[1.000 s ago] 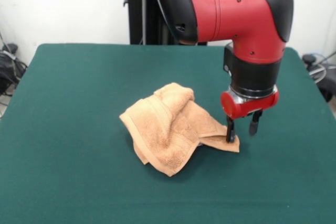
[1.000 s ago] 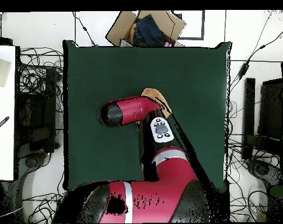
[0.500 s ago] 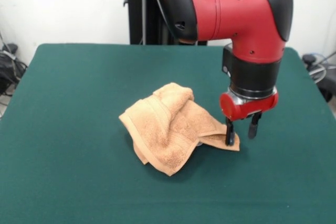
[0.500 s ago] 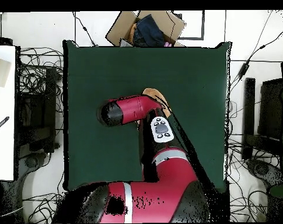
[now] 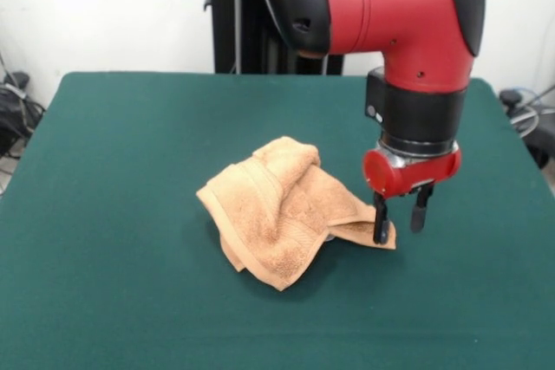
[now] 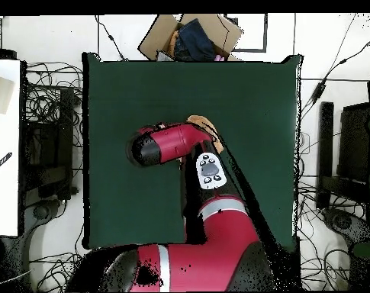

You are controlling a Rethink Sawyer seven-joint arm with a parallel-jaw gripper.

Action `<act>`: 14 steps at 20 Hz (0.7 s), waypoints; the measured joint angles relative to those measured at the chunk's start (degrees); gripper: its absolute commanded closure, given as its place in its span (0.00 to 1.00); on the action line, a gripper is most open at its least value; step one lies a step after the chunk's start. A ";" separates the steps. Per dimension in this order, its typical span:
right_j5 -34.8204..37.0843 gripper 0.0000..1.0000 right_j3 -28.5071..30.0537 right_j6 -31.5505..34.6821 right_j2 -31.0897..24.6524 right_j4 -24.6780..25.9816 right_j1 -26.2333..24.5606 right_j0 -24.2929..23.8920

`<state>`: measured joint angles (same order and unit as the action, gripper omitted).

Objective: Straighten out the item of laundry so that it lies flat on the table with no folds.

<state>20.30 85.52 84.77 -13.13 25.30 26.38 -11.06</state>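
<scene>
While the table [image 5: 104, 301] is mostly bare green cloth, the towel [image 5: 277, 205] lies bunched up near its middle, with folds piled on top of each other. At the towel's right corner, the gripper [image 5: 399, 223] hangs with its two black fingers [image 5: 380, 218] spread apart, one finger over that corner.

The peach-orange towel [image 5: 282, 211] lies crumpled near the middle of the dark green table [image 5: 130, 171], bunched in several folds with 1 hump raised at its top. A flat corner sticks out to the right, resting on the cloth.
</scene>
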 measured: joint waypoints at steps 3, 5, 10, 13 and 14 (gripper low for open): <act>0.00 0.00 0.02 0.00 0.02 0.20 1.02 0.09; 0.00 0.00 0.03 0.00 0.02 0.20 1.47 0.09; 0.00 0.00 0.03 0.00 0.03 0.20 2.05 0.12; 0.00 0.00 0.03 0.00 0.03 0.20 2.00 0.11; 0.00 0.00 0.04 0.00 0.03 0.20 1.97 0.12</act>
<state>20.30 85.56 84.77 -13.10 25.50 28.35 -10.95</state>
